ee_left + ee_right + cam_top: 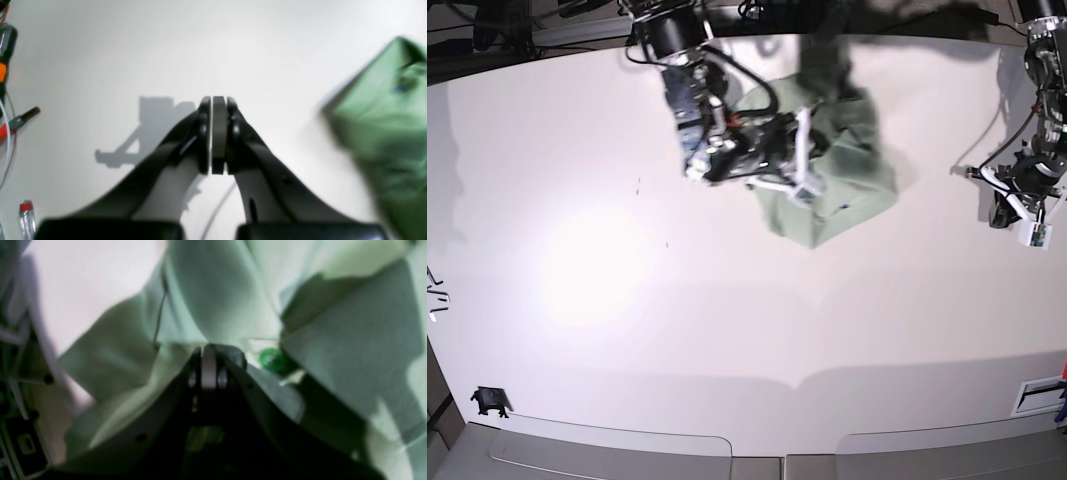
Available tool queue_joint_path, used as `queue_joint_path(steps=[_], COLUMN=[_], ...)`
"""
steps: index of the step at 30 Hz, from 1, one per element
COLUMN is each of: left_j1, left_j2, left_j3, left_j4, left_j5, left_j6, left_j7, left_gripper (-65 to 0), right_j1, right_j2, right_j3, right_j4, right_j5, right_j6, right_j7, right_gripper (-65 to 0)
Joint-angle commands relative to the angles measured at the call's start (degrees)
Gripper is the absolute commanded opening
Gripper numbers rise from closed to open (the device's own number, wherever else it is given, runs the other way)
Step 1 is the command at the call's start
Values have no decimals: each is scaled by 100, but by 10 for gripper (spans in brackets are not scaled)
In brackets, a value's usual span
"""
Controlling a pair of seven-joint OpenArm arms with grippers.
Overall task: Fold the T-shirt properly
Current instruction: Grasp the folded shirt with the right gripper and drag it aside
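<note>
Sage-green fabric fills my right wrist view: the T-shirt (213, 296) bunches around the right gripper (209, 351), whose jaws are pressed together with cloth gathered right at the tips, so I read it as clamped on a fold of the shirt, though the blur hides the exact pinch point. From the base view I see the T-shirt (847, 190) crumpled in a heap near the far edge of the white table (627, 330), a little toward the side where my left arm works, with the right gripper (812, 165) in the part on my right arm's side. My left gripper (1017, 215) hangs close to the table's edge on that side, well apart from the garment. In the left wrist view its fingers (218, 133) are closed flat against each other with nothing between them, over bare table (233, 50), and the T-shirt (383, 113) shows only as a blurred green corner off to one side
</note>
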Motion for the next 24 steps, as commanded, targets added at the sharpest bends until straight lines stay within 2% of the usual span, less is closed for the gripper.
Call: queue_joint_path(steps=[1,6,13,19,24], left_j1=[-63,-63,-63,-63,-63], left_j2=[-107,-107,-94,-79,-79], left_j3=[-48,-48,-48,-48,-48], left_j4=[94,94,94,94,94], left_j5=[-46,-46,-46,-46,-46], left_j6=[-2,-2,-2,-2,-2], left_j7=[-142,-144,-146,-166,-166], left_gripper=[-650,-650,-650,-650,-650], right_j1=[22,-229,-813,-1248,-1268], right_j2=[144,894,2149,3185,3687], right_j3=[160,1036,2203,2916,3574], right_j4=[151,544,570,570,466], right_j5=[-2,691,1158,1158,1104], right_j6=[-24,68,426,447,447], right_j7=[-199,-540,-551,-229,83], right_gripper=[-650,-650,-650,-650,-650])
